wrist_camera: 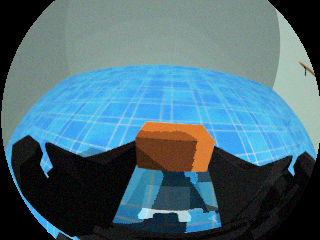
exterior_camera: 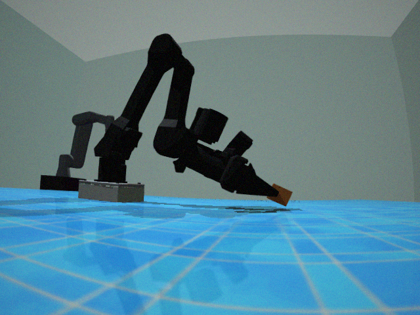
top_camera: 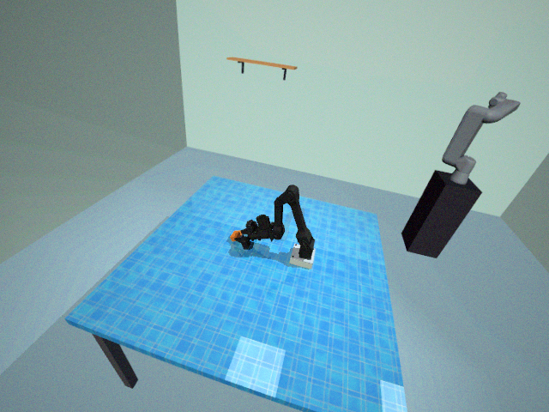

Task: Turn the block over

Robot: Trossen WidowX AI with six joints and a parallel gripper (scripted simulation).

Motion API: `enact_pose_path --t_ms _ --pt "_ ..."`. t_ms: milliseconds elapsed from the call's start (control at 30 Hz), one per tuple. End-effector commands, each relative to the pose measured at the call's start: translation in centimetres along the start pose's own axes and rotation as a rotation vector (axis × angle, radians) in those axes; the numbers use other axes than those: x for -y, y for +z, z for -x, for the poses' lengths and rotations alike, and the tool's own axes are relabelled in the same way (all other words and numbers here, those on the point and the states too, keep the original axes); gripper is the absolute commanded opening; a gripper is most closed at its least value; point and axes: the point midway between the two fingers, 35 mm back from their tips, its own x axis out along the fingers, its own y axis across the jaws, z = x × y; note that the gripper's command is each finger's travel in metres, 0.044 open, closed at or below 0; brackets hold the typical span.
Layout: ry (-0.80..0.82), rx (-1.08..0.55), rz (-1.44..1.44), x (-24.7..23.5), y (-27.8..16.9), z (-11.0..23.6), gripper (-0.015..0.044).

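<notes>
We see gripper (exterior_camera: 271, 193) part-open, clamped on orange block (exterior_camera: 282, 195), held tilted just above table (top_camera: 133, 283), presumably for flip; mark not visible.

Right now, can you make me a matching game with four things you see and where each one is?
Things:
1. block
2. shelf
3. grey arm
4. gripper

Places:
A. on the black box
B. just above the table
C. on the wall
D. between the fingers

Pairs: 1-D, 2-C, 3-A, 4-B
</notes>
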Motion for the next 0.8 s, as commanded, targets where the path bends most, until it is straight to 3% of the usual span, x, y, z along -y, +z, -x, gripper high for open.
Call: enact_pose_path --t_ms 0,300,767 --pt "0.004 0.003 0.004 -0.05 0.06 0.01 0.021" --pt "0.004 0.003 0.004 -0.05 0.06 0.01 0.044" --pt "0.004 0.003 0.004 -0.05 0.06 0.01 0.044"
